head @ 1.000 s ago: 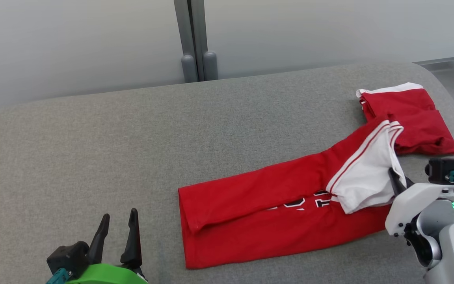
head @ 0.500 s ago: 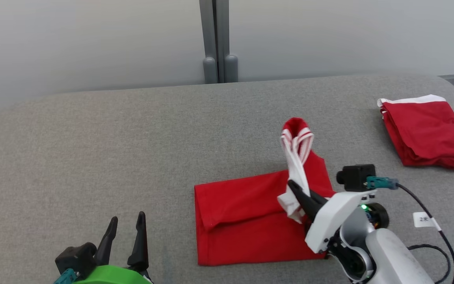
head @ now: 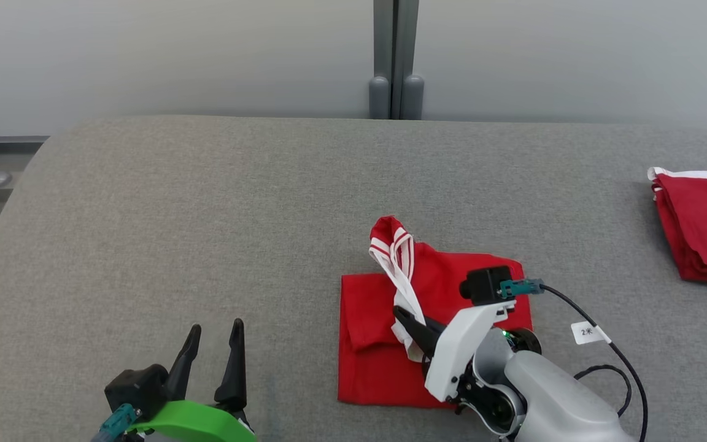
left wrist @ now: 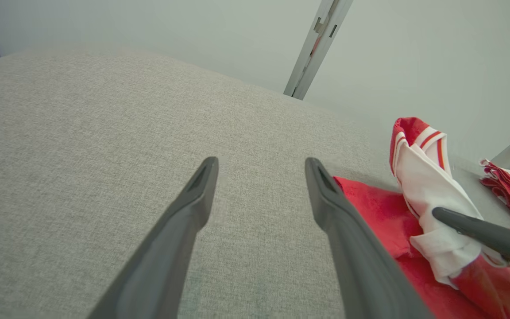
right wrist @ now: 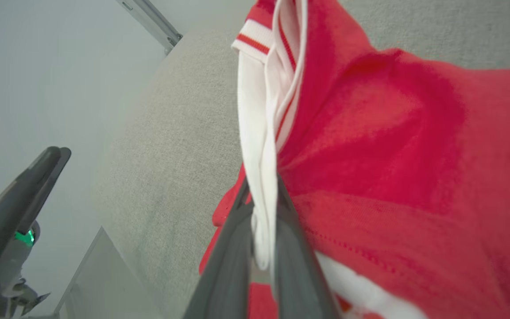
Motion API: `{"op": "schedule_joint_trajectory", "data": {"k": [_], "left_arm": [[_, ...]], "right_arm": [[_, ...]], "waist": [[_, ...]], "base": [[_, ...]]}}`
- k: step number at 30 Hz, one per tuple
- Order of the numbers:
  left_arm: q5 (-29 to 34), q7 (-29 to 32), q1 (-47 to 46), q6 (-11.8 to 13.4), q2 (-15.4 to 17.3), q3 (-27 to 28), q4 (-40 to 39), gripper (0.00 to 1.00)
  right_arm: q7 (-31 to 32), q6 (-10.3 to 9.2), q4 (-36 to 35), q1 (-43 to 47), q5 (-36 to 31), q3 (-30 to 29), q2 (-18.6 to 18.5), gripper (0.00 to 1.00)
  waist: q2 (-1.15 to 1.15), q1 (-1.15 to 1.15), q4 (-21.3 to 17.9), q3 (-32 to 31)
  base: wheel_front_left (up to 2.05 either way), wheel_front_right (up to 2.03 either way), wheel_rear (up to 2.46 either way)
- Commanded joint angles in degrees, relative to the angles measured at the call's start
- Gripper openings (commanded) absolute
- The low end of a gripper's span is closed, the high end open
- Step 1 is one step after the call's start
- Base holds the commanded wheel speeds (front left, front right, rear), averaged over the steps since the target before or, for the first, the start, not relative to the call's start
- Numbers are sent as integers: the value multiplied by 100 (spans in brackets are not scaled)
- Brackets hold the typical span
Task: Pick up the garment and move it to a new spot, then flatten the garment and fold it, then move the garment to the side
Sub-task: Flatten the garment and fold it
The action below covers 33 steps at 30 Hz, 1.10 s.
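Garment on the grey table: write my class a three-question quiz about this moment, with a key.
1. True or false: the right gripper is shut on the white part of the garment.
2. The left gripper is: A) open, holding nothing; B) shut on the garment; C) shut, holding nothing.
3. Fill in: the red pile lies toward the table's ____ end, by the robot's sides.
Key: 1 true; 2 A; 3 right.
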Motion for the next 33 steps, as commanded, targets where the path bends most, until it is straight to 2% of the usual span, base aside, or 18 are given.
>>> {"op": "schedule_joint_trajectory", "data": {"k": [1, 2, 3, 4, 5, 12, 16, 21, 25, 28, 33], "left_arm": [[22, -17, -100, -29, -7, -12, 30, 100], [26, -18, -102, -34, -13, -20, 49, 100], [30, -19, -105, -36, -19, -27, 63, 100], [33, -20, -108, -36, -26, -33, 77, 100], [33, -21, -112, -36, -33, -41, 88, 100], [46, -27, -140, -45, -75, -96, 118, 100], [91, -33, -155, -55, -93, -127, 95, 100], [152, -41, -171, -67, -104, -159, 39, 100], [193, -44, -176, -51, -108, -172, -19, 100], [217, -39, -160, -20, -115, -184, -79, 100], [228, -36, -148, -24, -95, -180, -120, 100]], "right_arm": [[-91, 0, 139, -141, 147, 135, -15, 4], [-140, 0, 265, -232, 281, 274, -15, 25], [-163, 0, 329, -303, 387, 400, -12, 35], [-190, 0, 369, -369, 513, 521, -12, 75], [-224, 0, 393, -447, 693, 677, -12, 100], [-692, 0, 481, -963, 1451, 1383, -20, 100], [-1085, 0, 656, -1277, 1441, 1586, -19, 100], [-1587, 0, 904, -1591, 1279, 1526, -19, 100], [-1852, 0, 1296, -1858, 785, 1211, -19, 100], [-1917, 0, 1561, -2061, 170, 710, -56, 100], [-1920, 0, 1313, -1695, -1179, -356, -249, 100]], "waist": [[0, 0, 115, 7], [0, 0, 135, 6], [0, 0, 149, 7], [0, 0, 159, 7], [0, 0, 166, 7], [0, 0, 62, 18], [0, 0, -64, 26], [0, 0, -254, 22], [0, 0, -392, 11], [0, 0, -485, 21], [0, 0, -548, 55]], "base": [[0, 0, 0], [0, 0, 0], [0, 0, 0], [0, 0, 0], [0, 0, 0], [0, 0, 0], [0, 0, 0], [0, 0, 0], [0, 0, 0], [0, 0, 0], [0, 0, 0]]}}
